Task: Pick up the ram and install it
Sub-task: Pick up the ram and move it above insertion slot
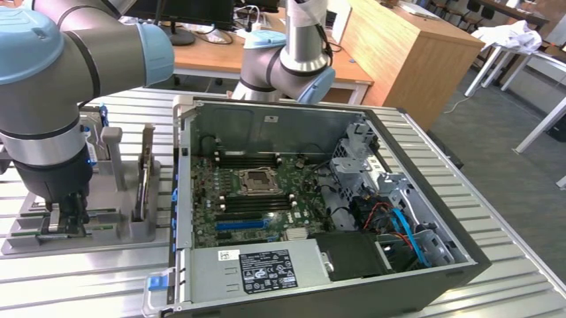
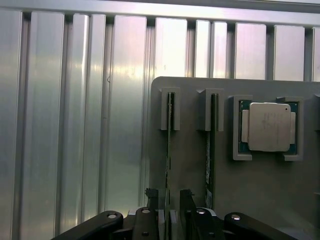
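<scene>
Ram [image 2: 169,150] on edge, end effector [image 2: 168,200] astride, gaps beside

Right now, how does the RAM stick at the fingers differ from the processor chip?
The RAM stick stands on edge, a long thin strip; the processor chip lies flat and square. The RAM stick shows a dark edge; the processor chip shows a silver lid. The open fingers flank the RAM stick; the processor chip sits clear of them. Both rest in the grey holder's recesses.
</scene>
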Available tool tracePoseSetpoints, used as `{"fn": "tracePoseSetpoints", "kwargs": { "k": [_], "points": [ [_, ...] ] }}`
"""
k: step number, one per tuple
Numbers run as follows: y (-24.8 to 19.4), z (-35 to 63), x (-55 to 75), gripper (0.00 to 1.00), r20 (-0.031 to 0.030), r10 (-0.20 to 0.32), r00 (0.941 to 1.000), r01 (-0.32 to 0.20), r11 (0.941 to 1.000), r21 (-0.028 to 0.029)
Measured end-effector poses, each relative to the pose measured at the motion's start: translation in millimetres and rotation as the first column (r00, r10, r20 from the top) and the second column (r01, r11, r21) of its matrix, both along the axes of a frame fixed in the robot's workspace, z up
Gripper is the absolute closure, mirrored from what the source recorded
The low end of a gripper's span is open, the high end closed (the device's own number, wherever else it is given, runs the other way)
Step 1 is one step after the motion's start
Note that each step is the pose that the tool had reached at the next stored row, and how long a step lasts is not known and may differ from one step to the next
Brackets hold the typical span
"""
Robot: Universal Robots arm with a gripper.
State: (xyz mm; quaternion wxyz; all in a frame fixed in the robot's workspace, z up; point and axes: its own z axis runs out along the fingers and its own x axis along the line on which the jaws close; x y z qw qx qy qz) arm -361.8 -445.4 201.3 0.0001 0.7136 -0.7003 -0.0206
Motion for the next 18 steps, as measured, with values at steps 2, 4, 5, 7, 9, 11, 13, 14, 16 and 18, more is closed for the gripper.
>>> {"fn": "tracePoseSetpoints", "kwargs": {
  "k": [2, 4, 5, 7, 9, 11, 13, 14, 16, 18],
  "points": [
    [0.0, 0.0, 0.0, 0.69, 0.0, 0.0, 1.0, 0.0, 1.0, 0.0],
    [0.0, 0.0, 0.0, 0.69, 0.0, 0.0, 1.0, 0.0, 1.0, 0.0],
    [0.0, 0.0, 0.0, 0.69, 0.0, 0.0, 1.0, 0.0, 1.0, 0.0],
    [0.0, 0.0, 0.0, 0.69, 0.0, 0.0, 1.0, 0.0, 1.0, 0.0],
    [0.0, 0.0, 0.0, 0.69, -0.0001, 0.0, 1.0, 0.0, 1.0, -0.0001],
    [0.0, 0.0, 0.0, 0.7, 0.0, 0.0, 1.0, 0.0, 1.0, 0.0],
    [0.0, 0.0, 0.0, 0.77, 0.0, 0.0, 1.0, 0.0, 1.0, 0.0],
    [0.0, 0.0, 0.0, 0.77, 0.0, 0.0, 1.0, 0.0, 1.0, 0.0],
    [0.0, 0.0, 0.0, 0.77, 0.0, 0.0, 1.0, 0.0, 1.0, -0.0001],
    [0.0, 0.0, 0.0, 0.77, 0.0, 0.0, 1.0, 0.0, 1.0, 0.0]
  ]
}}
